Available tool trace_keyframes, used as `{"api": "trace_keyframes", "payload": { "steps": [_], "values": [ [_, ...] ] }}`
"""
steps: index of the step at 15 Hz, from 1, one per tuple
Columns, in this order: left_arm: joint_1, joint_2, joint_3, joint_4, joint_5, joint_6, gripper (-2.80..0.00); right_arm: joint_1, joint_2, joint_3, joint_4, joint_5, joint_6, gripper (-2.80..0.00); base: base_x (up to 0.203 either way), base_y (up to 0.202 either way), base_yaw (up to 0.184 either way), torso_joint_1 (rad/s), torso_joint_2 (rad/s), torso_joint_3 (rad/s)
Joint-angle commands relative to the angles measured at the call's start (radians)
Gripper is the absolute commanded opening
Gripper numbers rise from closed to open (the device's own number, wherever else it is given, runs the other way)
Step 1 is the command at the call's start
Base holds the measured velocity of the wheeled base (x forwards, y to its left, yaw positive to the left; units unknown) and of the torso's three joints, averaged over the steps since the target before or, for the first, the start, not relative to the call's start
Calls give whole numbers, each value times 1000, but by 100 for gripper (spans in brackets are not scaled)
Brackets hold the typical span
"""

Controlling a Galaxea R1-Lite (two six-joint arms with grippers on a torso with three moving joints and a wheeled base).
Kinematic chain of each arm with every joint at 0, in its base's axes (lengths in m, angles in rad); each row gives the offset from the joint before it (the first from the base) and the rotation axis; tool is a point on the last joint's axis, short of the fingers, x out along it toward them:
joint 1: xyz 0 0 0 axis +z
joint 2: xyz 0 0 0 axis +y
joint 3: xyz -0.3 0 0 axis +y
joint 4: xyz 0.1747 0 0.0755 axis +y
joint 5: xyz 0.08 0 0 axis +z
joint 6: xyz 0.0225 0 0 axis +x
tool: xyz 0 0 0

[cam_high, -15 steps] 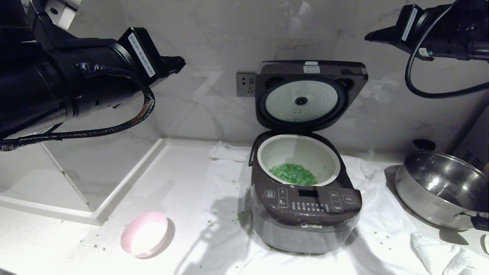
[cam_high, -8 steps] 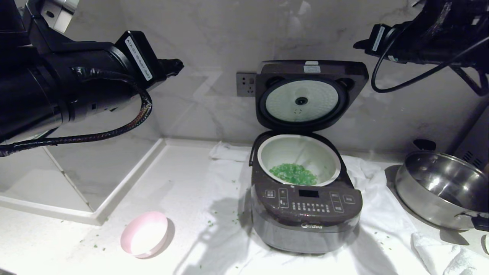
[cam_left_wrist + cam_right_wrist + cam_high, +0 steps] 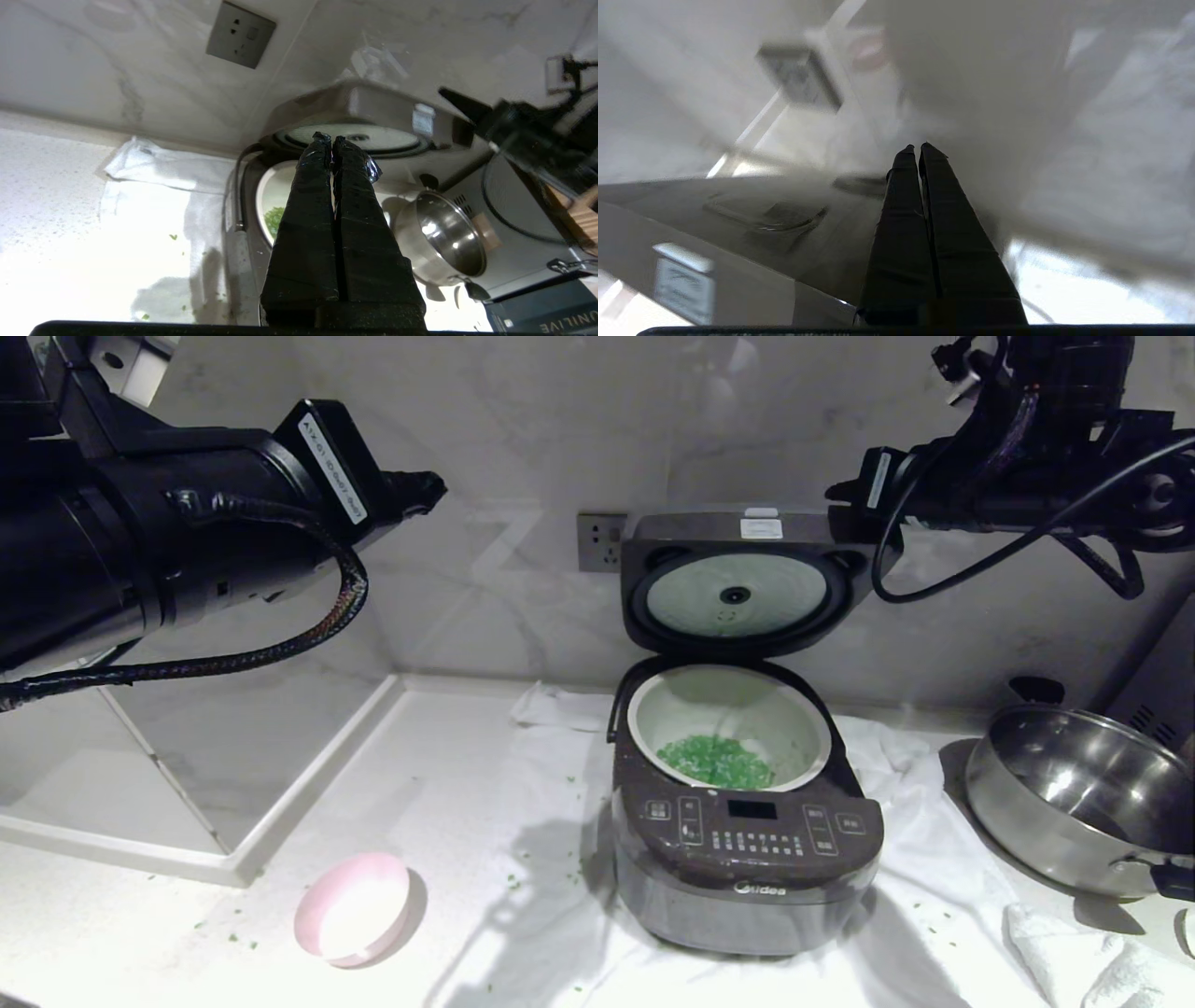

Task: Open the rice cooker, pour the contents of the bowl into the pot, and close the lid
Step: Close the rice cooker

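Marble-walled counter (image 3: 121,933): green bits (image 3: 714,761) lie in the pot (image 3: 801,714), bowl (image 3: 353,907) emptied. Lid (image 3: 747,583) remains unclosed. Closed right end effector (image 3: 834,490) touches it; left end effector (image 3: 425,490) closed, idle.

From my head camera I looked forward and down over the worktop (image 3: 140,933), with the rice cooker (image 3: 745,859) at mid-distance in the centre and both arms high at the sides. My left wrist camera sat behind its closed fingers (image 3: 322,154), looking from further off across the worktop toward the cooker, the wall socket (image 3: 240,35) and the steel pan (image 3: 444,238); all three also showed from the head. My right wrist camera hung very close above the raised lid (image 3: 752,219), facing along its fingers (image 3: 906,161) toward the wall.
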State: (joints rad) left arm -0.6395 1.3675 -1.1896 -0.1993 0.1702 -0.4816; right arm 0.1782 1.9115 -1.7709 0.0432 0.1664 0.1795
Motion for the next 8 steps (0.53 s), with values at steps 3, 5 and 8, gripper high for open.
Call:
{"api": "trace_keyframes", "payload": {
  "steps": [3,5,8],
  "values": [
    [0,4,-2,5,2,-3,-280,34,-168,274,-17,6,-1,-280,0,0,0,0,0,0],
    [-2,40,-13,18,4,3,-280,35,-220,410,-52,5,3,-280,0,0,0,0,0,0],
    [-29,180,-96,81,26,2,-280,36,-284,646,-147,15,24,-280,0,0,0,0,0,0]
  ]
}}
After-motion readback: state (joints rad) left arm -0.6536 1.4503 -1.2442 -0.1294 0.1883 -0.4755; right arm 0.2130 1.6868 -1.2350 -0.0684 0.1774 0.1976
